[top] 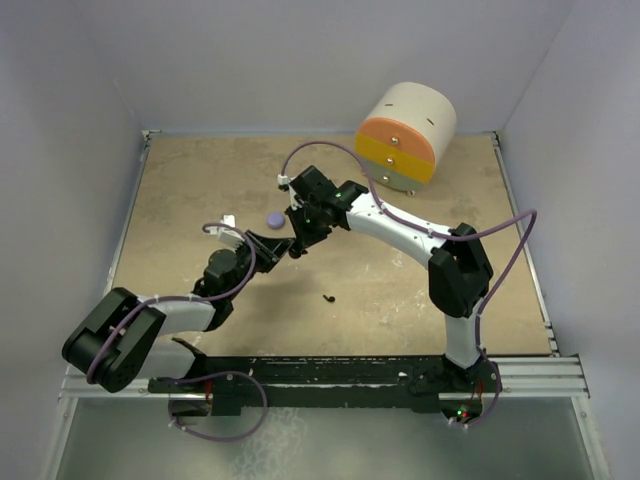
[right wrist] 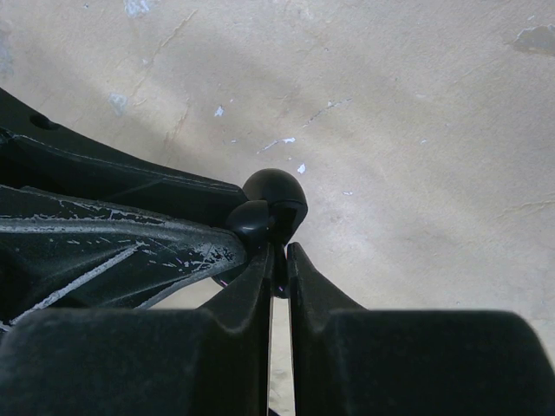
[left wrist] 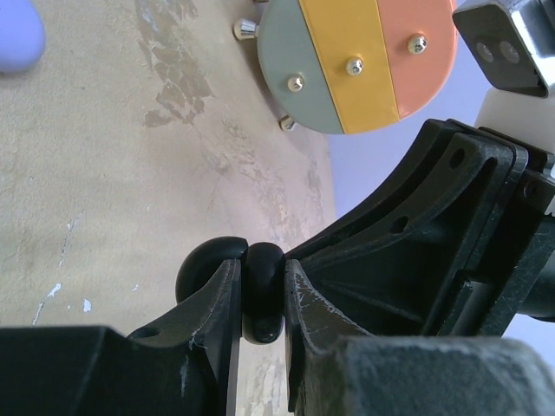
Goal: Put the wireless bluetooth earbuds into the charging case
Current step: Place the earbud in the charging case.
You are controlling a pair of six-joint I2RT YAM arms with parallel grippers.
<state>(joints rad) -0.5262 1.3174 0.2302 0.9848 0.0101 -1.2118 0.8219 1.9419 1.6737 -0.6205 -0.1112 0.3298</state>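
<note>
Tan counter [top: 200, 180], arms meeting mid-frame: left jaws pinching a black charging case [left wrist: 263, 290], right jaws pinching a black earbud [right wrist: 260, 221] by its stem. Second earbud [top: 328, 297] lies loose, lower-center.

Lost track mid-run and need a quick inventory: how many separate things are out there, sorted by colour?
Black: 3, a loose piece on the table and a pinched piece in each gripper.
Lavender: 1, a small lavender piece.
Striped: 1, a drum with an orange, yellow and grey-green face.
Total: 5.
</note>
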